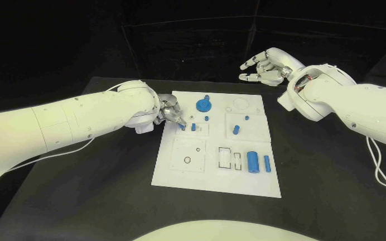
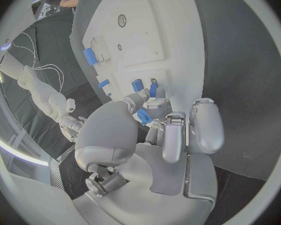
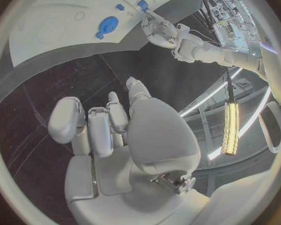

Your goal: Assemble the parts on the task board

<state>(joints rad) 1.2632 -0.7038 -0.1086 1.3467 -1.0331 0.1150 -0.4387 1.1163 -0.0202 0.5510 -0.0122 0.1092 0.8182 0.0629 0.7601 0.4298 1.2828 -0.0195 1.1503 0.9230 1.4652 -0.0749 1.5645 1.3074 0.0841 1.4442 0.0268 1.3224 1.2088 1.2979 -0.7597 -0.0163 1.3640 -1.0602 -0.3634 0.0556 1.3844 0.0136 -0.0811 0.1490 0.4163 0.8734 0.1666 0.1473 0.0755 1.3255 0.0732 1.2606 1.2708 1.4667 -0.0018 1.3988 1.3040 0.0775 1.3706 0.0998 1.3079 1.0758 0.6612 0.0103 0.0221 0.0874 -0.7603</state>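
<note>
The white task board [image 1: 216,178] lies in the middle of the black table. My left hand [image 1: 171,111] hovers over the board's far left part and pinches a small blue part [image 2: 143,116] between thumb and a finger. Close under those fingers, one small blue piece stands in the board. A blue gear [image 1: 204,105] sits near the far edge, and two blue pegs [image 1: 236,129] stand in the middle. Two blue cylinders [image 1: 252,162] lie at the near right. My right hand [image 1: 267,67] is raised beyond the board's far right corner, fingers apart and holding nothing.
The board [image 2: 147,35] has round holes [image 1: 187,160] and rectangular slots [image 1: 225,157] in its near half, and a round recess [image 1: 240,106] at the far right. Bare black table [image 1: 96,196] surrounds the board. From the right wrist, the left hand [image 3: 158,27] appears beside the gear [image 3: 108,24].
</note>
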